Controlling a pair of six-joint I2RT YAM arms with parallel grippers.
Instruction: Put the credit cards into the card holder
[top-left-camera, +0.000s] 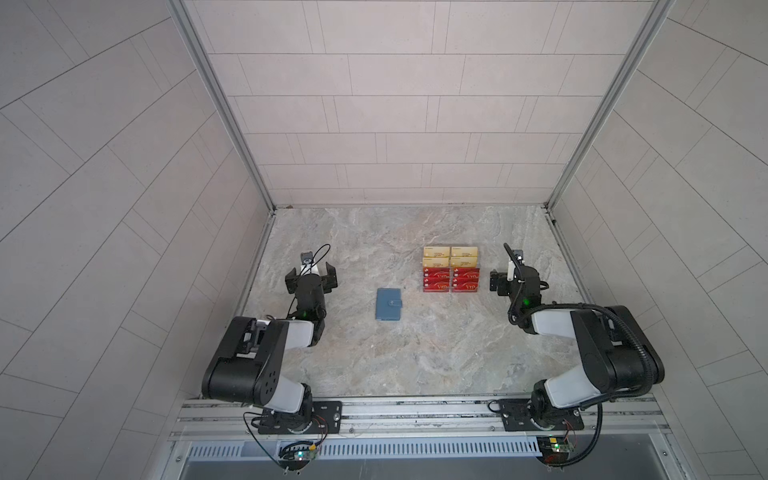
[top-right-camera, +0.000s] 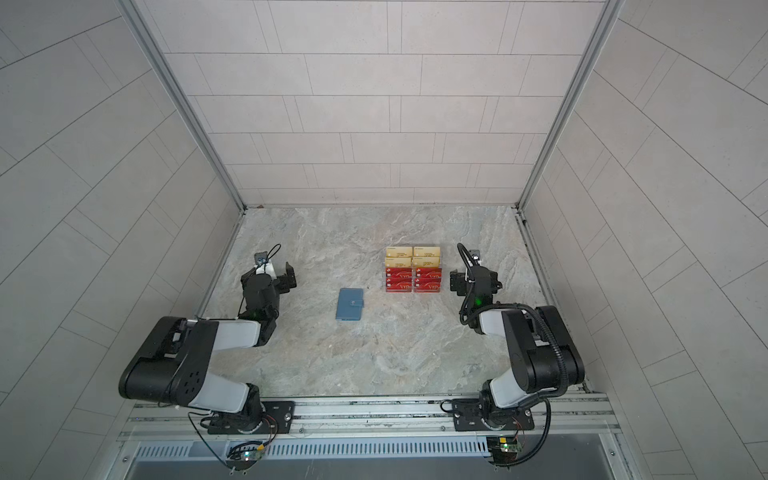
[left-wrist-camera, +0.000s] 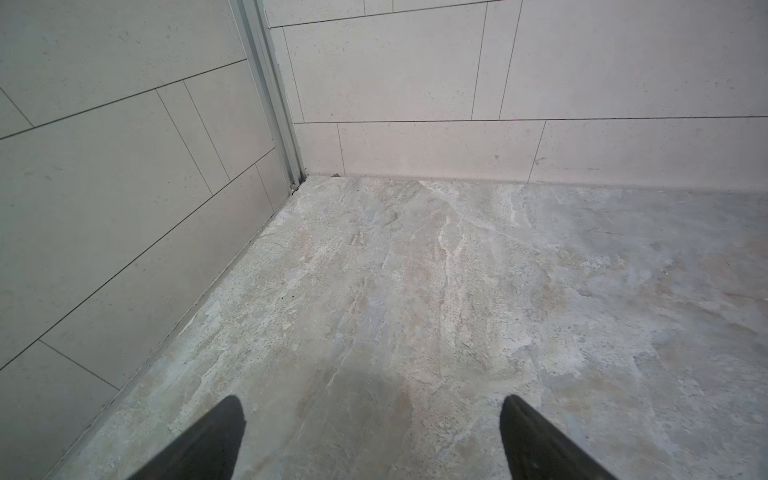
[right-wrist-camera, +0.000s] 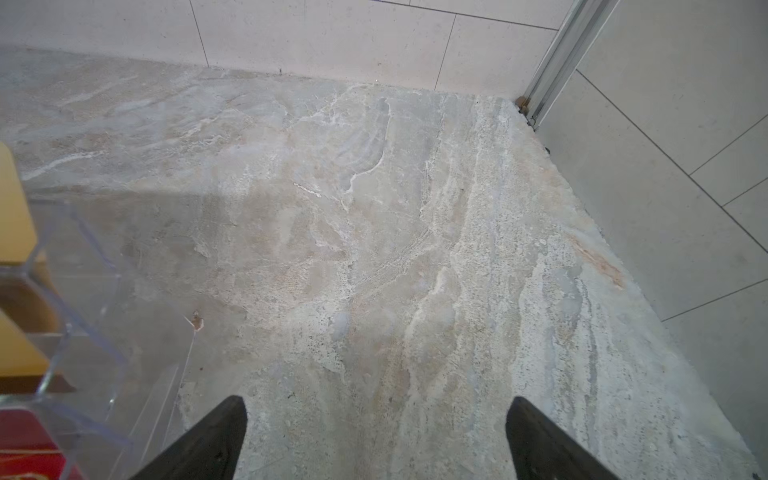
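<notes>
credit cards (right-wrist-camera: 29, 457) partly behind clear rack (right-wrist-camera: 83, 353)

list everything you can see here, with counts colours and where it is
red cards: four visible groups, exact count unclear, red with gold lettering, the rack's rows nearest the robot
gold cards: four visible groups, yellow-gold, the rack's far rows
rack: one, clear plastic, on the table right of centre
wallet: one, slate blue, closed, flat near the table's middle, left of the rack and apart from it
table: one, grey-beige marble look
walls: three, pale tile, around the table
left gripper: one, black, open and empty, over the table's left side
right gripper: one, black, open and empty, just right of the rack
</notes>
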